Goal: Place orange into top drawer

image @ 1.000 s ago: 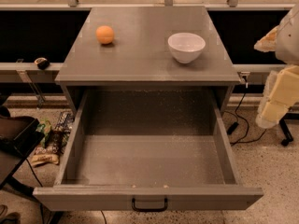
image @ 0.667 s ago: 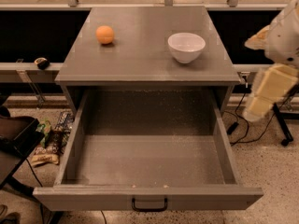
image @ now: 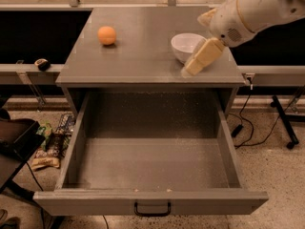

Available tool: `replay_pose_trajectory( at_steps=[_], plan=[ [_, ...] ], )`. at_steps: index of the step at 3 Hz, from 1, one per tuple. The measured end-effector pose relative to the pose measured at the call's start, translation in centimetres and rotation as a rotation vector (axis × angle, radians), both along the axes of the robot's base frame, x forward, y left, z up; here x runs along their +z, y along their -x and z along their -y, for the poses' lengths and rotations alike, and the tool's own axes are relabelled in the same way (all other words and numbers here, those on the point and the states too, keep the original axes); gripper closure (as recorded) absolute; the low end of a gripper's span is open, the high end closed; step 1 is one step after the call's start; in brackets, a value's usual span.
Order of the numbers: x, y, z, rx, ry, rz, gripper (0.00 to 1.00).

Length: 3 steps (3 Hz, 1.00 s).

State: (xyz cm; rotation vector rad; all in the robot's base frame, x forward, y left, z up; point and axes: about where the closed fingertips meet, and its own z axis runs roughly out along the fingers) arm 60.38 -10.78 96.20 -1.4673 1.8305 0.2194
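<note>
At the far left, on the floor beside the cabinet, lies some clutter (image: 45,149) that has no part in the job. On the grey surface (image: 143,61), toward its left rear, sits the orange (image: 106,35). It is free, touches nothing else and is well apart from the arm. Below and in front, the top drawer (image: 152,163) is pulled wide open with nothing in it, its black handle (image: 152,209) facing the camera. To the right on the surface stands the white bowl (image: 186,44), and just beside it, over its right front edge, hangs the pincer (image: 199,57). It is wide open. It holds nothing that I can see.

The grasp is not yet made. The main risk is the bowl, since a low sweep leftward could clip its rim and shove it along. The orange is round and smooth, so an off-centre approach could nudge it and send it rolling off the left edge. Letting it go from high above the drawer could make it bounce out.
</note>
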Motion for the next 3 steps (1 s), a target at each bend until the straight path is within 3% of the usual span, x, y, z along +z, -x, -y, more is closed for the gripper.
replay_pose_trajectory(
  at_steps=[1, 2, 3],
  plan=[
    [0.2, -3.7, -4.6, -0.022, -0.056, 0.034, 0.0],
    [0.2, -3.7, -4.7, -0.022, -0.056, 0.034, 0.0],
    [-2.0, -9.9, -7.6, -0.034, -0.104, 0.031, 0.0]
  ],
)
